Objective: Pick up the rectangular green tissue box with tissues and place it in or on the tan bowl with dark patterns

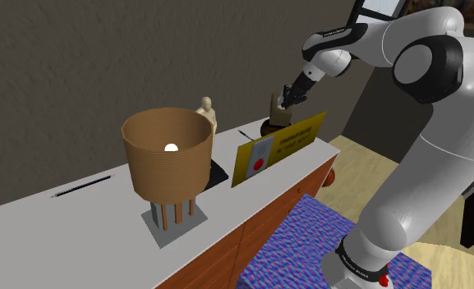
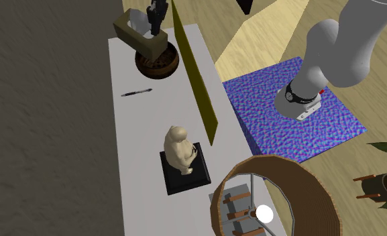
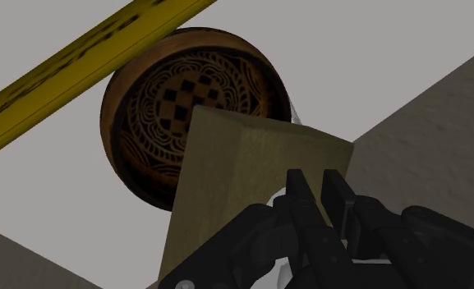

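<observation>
An olive-green tissue box (image 2: 139, 33) with white tissue (image 2: 139, 19) at its top hangs tilted over the brown bowl (image 2: 157, 63), at the far end of the white counter (image 2: 131, 134). I cannot tell whether box and bowl touch. My black gripper (image 2: 157, 13) is shut on the box from above. In the wrist view the gripper (image 3: 315, 179) clasps the box (image 3: 235, 172) beside the tissue, and the box covers part of the bowl (image 3: 186, 90), whose inside bears a dark checkered pattern. In the shoulder view the gripper (image 1: 288, 97) holds the box (image 1: 278, 112) just over the bowl (image 1: 273, 130).
A yellow sign board (image 2: 193, 74) stands on edge along the counter next to the bowl. A pen (image 2: 136, 93), a beige figurine on a black base (image 2: 180, 149) and a brown lamp with a lit bulb (image 1: 167, 152) lie farther along. A blue rug (image 2: 292, 107) covers part of the floor.
</observation>
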`<state>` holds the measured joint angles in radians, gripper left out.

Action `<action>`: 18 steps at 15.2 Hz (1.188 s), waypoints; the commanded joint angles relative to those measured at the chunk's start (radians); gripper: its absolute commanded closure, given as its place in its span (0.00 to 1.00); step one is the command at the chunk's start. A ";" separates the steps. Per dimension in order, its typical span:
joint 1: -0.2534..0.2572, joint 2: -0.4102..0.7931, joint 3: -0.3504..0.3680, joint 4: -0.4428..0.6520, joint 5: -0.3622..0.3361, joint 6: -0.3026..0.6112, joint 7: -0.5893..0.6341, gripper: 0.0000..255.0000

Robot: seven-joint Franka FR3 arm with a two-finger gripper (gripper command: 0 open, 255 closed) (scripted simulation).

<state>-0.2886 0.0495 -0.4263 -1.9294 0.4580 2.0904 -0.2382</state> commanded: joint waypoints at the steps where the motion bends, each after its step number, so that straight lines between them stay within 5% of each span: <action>1: 0.000 0.010 0.001 -0.015 0.011 0.021 -0.014 1.00; 10: 0.000 0.015 0.001 -0.025 0.017 0.034 -0.022 1.00; 11: 0.000 0.014 0.001 -0.025 0.017 0.034 -0.022 0.00; 18: -0.008 -0.015 -0.008 0.002 -0.009 -0.020 -0.006 0.00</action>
<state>-0.2934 0.0522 -0.4302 -1.9359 0.4626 2.0958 -0.2522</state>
